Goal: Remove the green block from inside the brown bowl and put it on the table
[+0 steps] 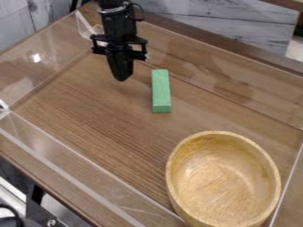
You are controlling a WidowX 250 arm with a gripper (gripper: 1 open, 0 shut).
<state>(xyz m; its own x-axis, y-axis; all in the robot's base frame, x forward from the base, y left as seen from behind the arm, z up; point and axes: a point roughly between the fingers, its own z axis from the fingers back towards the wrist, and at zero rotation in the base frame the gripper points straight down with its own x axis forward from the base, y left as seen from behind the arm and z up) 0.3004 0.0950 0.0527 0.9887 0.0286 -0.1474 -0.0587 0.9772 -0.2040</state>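
While claw (116, 69) hovers, green block (161, 91) lies on table (89, 115) (outside bowl (222, 180)).

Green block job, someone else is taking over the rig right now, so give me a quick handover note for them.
Gripper: shut, nothing visible in it, over the far part of the table beside the green block, not touching it.
Green block: lying on the table, outside the brown bowl.
Brown bowl: upright at the near right, nothing in it.
Done: nothing yet, block is on the table.
Left: the whole green block job.

Block (161, 90) on table (101, 120), beyond bowl (222, 182), seemingly
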